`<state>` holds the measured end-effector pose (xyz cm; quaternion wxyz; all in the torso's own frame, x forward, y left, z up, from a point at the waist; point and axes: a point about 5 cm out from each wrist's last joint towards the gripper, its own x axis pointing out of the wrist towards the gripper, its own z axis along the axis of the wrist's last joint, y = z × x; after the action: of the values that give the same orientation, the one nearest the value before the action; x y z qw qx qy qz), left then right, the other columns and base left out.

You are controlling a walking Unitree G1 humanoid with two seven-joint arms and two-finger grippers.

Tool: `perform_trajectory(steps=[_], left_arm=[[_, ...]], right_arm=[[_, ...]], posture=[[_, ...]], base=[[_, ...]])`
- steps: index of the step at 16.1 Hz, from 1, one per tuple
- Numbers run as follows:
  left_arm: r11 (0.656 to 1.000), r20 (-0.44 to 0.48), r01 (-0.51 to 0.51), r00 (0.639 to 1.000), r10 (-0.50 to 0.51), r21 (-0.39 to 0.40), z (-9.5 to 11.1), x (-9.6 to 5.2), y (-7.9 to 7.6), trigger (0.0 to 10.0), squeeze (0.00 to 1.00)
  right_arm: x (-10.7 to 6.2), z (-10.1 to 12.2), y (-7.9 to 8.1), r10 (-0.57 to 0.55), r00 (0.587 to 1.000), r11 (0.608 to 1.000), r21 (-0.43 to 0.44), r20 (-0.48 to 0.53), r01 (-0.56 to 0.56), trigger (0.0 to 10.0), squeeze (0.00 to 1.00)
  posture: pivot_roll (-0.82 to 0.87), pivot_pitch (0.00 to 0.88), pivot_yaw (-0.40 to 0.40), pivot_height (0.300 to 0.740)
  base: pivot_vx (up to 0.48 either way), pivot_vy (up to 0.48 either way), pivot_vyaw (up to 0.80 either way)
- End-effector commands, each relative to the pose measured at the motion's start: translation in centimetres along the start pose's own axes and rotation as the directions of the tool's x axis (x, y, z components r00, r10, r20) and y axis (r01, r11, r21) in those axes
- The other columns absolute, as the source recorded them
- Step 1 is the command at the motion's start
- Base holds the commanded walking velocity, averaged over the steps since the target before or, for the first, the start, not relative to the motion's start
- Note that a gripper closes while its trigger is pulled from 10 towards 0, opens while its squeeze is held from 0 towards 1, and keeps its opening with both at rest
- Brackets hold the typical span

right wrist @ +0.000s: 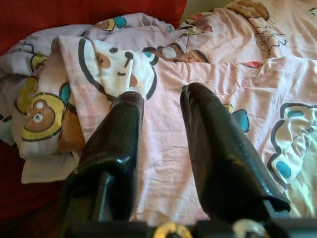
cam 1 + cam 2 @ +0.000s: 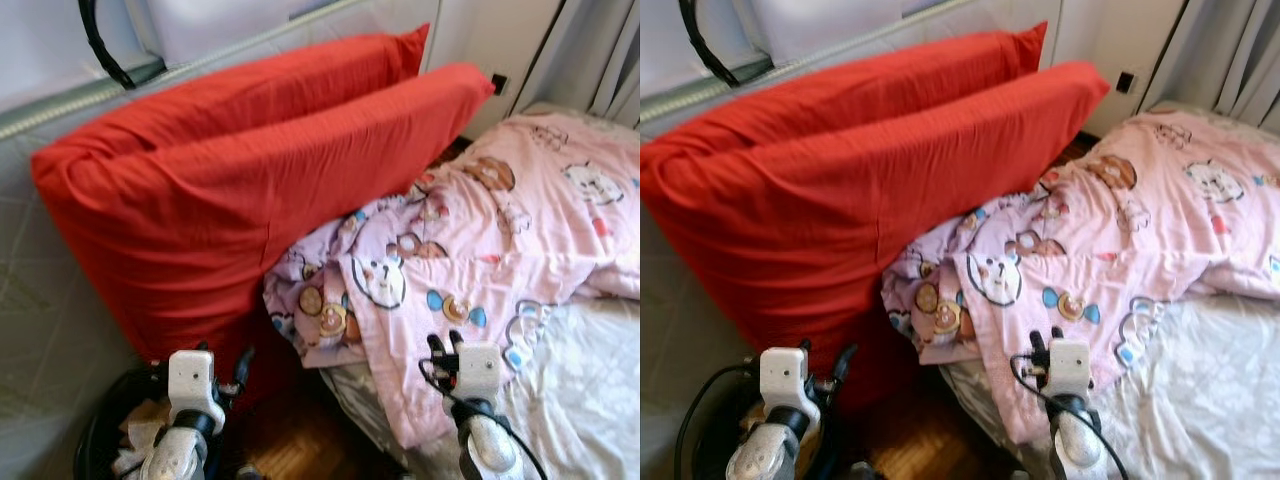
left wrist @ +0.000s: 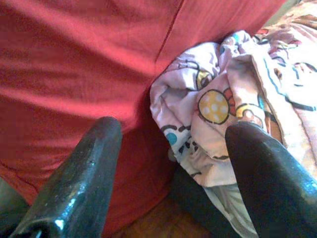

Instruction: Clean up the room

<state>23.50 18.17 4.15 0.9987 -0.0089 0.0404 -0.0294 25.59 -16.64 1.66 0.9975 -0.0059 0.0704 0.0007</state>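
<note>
Red cushions (image 2: 250, 170): we see two large ones stacked on edge, leaning against the grey wall panel (image 2: 45, 300); their lower right edge touches the quilt.
Pink quilt (image 2: 480, 250): we find it rumpled on the bed, printed with bears; its crumpled corner hangs over the near bed edge and presses against the cushions.
White sheet (image 2: 590, 380): bare mattress cover shows at the near right, beside the quilt's hem.
Wooden floor (image 2: 290, 450): we see a narrow strip between the cushions and the bed edge, the only open gap low down.
Left gripper (image 3: 171, 163): we hold its fingers wide apart, gripping nothing, aimed at the seam where cushion meets quilt, above the floor gap.
Right gripper (image 1: 161, 116): its fingers stand a little apart, nothing between them, just over the quilt near the hanging edge.
Black bin (image 2: 100, 440): sits below our left arm, paper scraps inside.
Curtain (image 2: 610, 50): hangs at the far right.
</note>
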Motion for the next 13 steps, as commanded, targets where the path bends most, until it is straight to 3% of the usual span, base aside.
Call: perform_trajectory(steps=[1, 13], left_arm=[[1.0, -0.024, -0.011, 1.0, 0.01, -0.01, -0.45, -0.25, 0.27, 10.0, 0.0], [1.0, -0.03, 0.007, 1.0, -0.008, -0.013, -0.68, -0.06, 0.2, 10.0, 0.0]], right_arm=[[-0.22, -0.46, 0.22, 0.006, 1.0, 1.0, 0.005, -0.021, -0.006, 10.0, 0.0], [0.2, -1.11, 1.0, 0.048, 0.996, 0.999, 0.026, -0.076, -0.046, 10.0, 0.0]], posture=[[0.0, 0.144, 0.021, 0.66], [0.0, 0.131, 0.027, 0.64]], base=[[0.0, 0.0, 0.0], [0.0, 0.0, 0.0]])
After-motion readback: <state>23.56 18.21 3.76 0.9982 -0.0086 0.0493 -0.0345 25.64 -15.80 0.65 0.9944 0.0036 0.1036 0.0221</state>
